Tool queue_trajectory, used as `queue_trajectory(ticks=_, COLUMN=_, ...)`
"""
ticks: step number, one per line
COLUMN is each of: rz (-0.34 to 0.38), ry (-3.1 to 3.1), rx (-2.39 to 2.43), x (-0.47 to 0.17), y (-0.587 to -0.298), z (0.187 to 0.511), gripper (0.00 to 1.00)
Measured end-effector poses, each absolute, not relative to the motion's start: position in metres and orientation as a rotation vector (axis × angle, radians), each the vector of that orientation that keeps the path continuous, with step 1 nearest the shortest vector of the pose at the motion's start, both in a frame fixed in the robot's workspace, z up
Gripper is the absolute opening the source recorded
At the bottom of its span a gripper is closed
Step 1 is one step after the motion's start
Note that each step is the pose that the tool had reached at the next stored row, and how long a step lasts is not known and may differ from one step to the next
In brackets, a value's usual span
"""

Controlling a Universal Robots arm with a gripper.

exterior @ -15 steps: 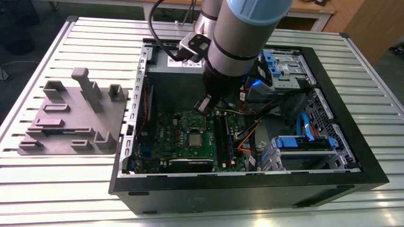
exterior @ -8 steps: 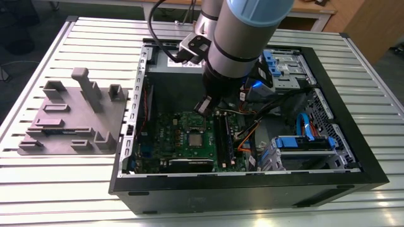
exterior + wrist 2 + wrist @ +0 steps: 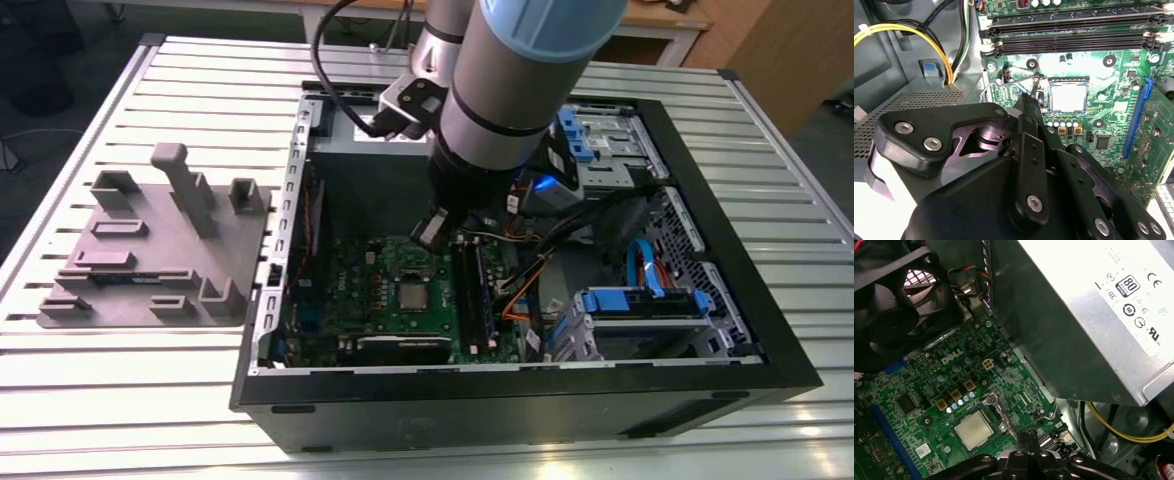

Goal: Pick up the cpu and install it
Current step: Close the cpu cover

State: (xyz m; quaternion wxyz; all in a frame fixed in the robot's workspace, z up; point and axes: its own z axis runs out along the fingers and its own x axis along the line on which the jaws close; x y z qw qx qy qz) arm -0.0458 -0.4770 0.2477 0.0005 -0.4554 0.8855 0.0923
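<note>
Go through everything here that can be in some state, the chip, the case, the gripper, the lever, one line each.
cpu: lying flat, seated on the motherboard, not held.
computer case: on its side, panel off, insides open.
gripper: inside the case above the motherboard, close to the cpu, apart from it.
socket lever: beside the cpu; cannot tell whether it is latched.

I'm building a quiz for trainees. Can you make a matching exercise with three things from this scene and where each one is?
Things:
1. cpu
2. pincer
3. grey tray

Places:
A. on the slatted table, outside the case
B. over the green board, inside the case
C. flat on the green board

Pairs: 1-C, 2-B, 3-A
</note>
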Motion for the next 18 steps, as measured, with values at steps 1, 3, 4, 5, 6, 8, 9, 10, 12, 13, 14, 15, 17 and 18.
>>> queue_trajectory(ticks=1, rz=0.29, ry=2.781, rx=-1.43, x=-0.046, y=-0.477, z=0.248, gripper=0.1)
queue_trajectory(ticks=3, rz=0.291, ry=2.78, rx=-1.43, x=-0.046, y=-0.478, z=0.249, gripper=0.1)
queue_trajectory(ticks=4, rz=0.292, ry=2.78, rx=-1.429, x=-0.046, y=-0.478, z=0.25, gripper=0.1)
queue_trajectory(ticks=5, rz=0.293, ry=2.779, rx=-1.429, x=-0.046, y=-0.478, z=0.251, gripper=0.1)
queue_trajectory(ticks=6, rz=0.293, ry=2.779, rx=-1.429, x=-0.046, y=-0.479, z=0.252, gripper=0.1)
queue_trajectory(ticks=8, rz=0.292, ry=2.78, rx=-1.43, x=-0.046, y=-0.48, z=0.255, gripper=0.1)
queue_trajectory(ticks=9, rz=0.293, ry=2.78, rx=-1.43, x=-0.046, y=-0.48, z=0.256, gripper=0.1)
queue_trajectory(ticks=10, rz=0.292, ry=2.78, rx=-1.43, x=-0.046, y=-0.481, z=0.257, gripper=0.1)
queue_trajectory(ticks=12, rz=0.292, ry=2.78, rx=-1.43, x=-0.046, y=-0.481, z=0.259, gripper=0.1)
queue_trajectory(ticks=13, rz=0.292, ry=2.78, rx=-1.43, x=-0.046, y=-0.482, z=0.259, gripper=0.1)
queue_trajectory(ticks=14, rz=0.293, ry=2.78, rx=-1.43, x=-0.046, y=-0.482, z=0.26, gripper=0.1)
queue_trajectory(ticks=15, rz=0.293, ry=2.78, rx=-1.43, x=-0.046, y=-0.483, z=0.261, gripper=0.1)
queue_trajectory(ticks=17, rz=0.293, ry=2.779, rx=-1.43, x=-0.047, y=-0.483, z=0.262, gripper=0.1)
queue_trajectory(ticks=18, rz=0.294, ry=2.779, rx=-1.43, x=-0.047, y=-0.484, z=0.263, gripper=0.1)
